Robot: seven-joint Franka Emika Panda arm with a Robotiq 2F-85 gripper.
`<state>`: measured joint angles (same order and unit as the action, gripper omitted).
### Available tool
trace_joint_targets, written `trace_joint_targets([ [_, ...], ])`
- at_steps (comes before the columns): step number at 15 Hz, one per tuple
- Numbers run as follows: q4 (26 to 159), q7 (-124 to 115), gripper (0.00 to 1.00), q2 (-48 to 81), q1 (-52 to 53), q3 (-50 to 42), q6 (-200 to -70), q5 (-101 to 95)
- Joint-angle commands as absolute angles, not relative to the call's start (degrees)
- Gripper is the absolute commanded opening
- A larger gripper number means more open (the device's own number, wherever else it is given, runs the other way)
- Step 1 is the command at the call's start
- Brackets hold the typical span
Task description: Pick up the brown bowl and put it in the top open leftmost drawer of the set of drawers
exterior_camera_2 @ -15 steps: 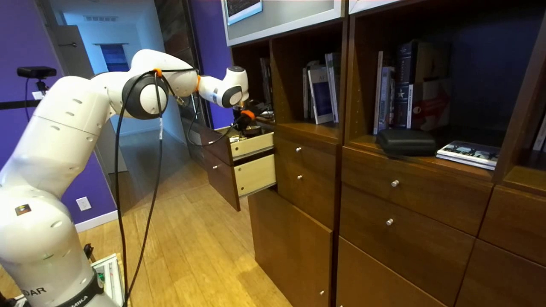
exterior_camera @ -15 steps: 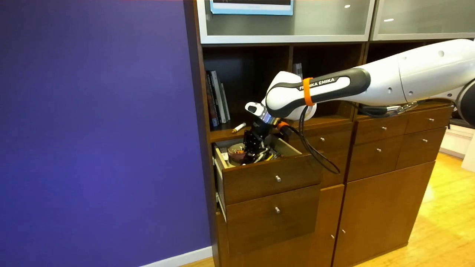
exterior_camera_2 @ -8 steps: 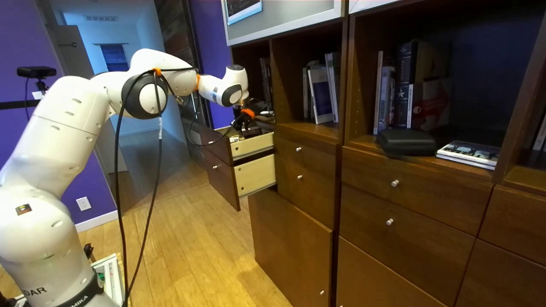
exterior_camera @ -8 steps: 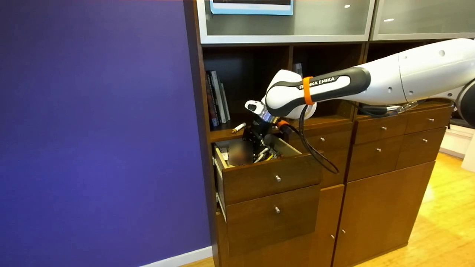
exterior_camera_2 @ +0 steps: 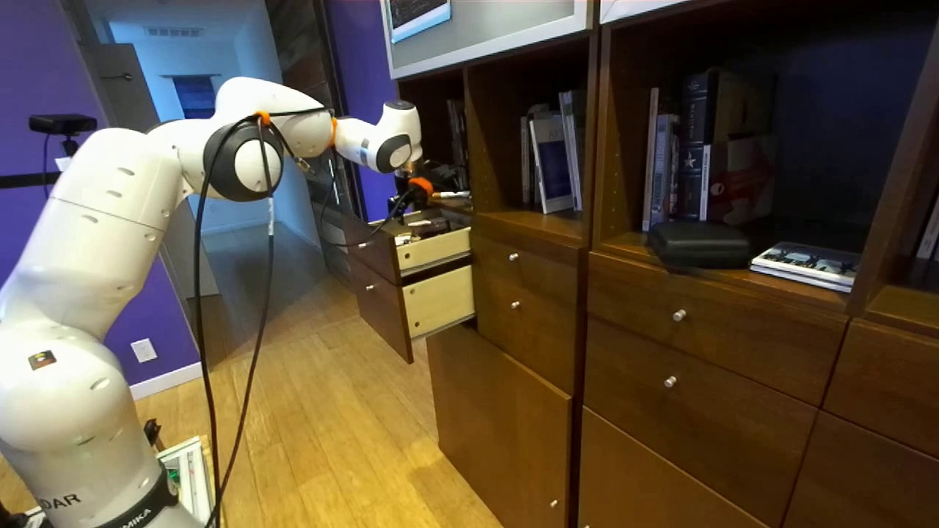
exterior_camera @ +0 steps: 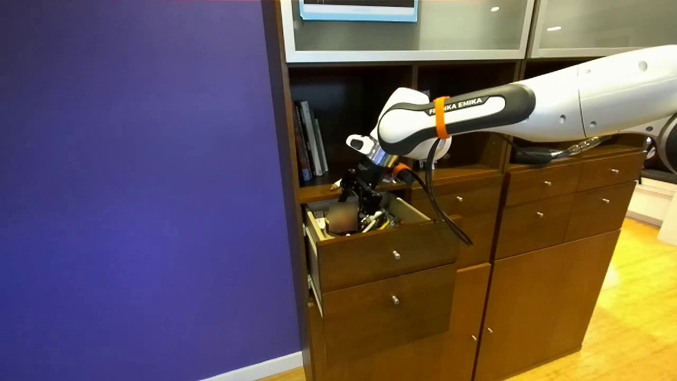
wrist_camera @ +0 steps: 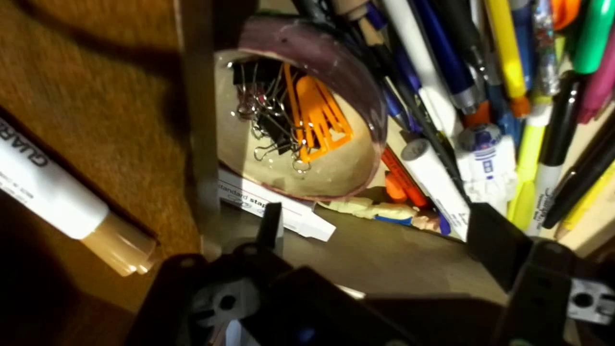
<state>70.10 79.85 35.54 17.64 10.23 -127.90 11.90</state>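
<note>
The brown bowl (wrist_camera: 331, 53), with a purplish-brown wall and a pale inside, sits in the pulled-out top leftmost drawer (exterior_camera: 365, 262). Black binder clips and orange pieces lie within it. In an exterior view, a blurred patch covers most of the bowl. My gripper (wrist_camera: 379, 226) is open, its fingers spread wide with nothing between them. It hovers over the drawer beside the bowl, apart from it in the wrist view. Both exterior views show the gripper (exterior_camera: 353, 205) low above the drawer's clutter; in the view from the side, the drawer's pale wall (exterior_camera_2: 434, 250) partly hides the contents.
Pens and markers (wrist_camera: 432, 62) crowd the drawer beside the bowl. A white-and-tan marker (wrist_camera: 62, 187) lies on the shelf edge behind. The lower drawer (exterior_camera: 389, 312) also stands pulled out. Books (exterior_camera: 312, 140) lean in the cubby above. Black cables (exterior_camera: 431, 190) hang from the arm.
The gripper was shut down at the bowl's side; its fingers have since spread apart. It has risen slightly and backed off, while the bowl has stayed in the drawer.
</note>
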Motion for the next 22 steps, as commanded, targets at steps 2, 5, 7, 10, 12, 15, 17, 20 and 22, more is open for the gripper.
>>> trace_joint_targets([
  [2,71.64,78.46,1.0,31.24,17.54,10.73,-122.14,12.47],
  [5,71.62,75.85,1.0,28.08,18.08,9.9,-120.63,11.23],
  [7,71.82,71.04,1.0,24.83,18.41,8.97,-118.28,10.49],
  [10,71.9,59.93,1.0,20.18,18.59,8.07,-113.89,11.01],
  [12,73.72,53.19,1.0,16.68,18.45,7.96,-112.31,11.39],
  [15,78.38,43.75,1.0,11.5,18.1,7.88,-111.59,11.82],
  [17,81.76,37.36,1.0,8.01,18.1,7.63,-111.47,11.02],
  [20,86.46,28.23,1.0,1.89,18.04,7.15,-109.18,8.65],
  [22,88.79,23.13,1.0,-2.04,17.91,7.11,-105.24,4.9],
])
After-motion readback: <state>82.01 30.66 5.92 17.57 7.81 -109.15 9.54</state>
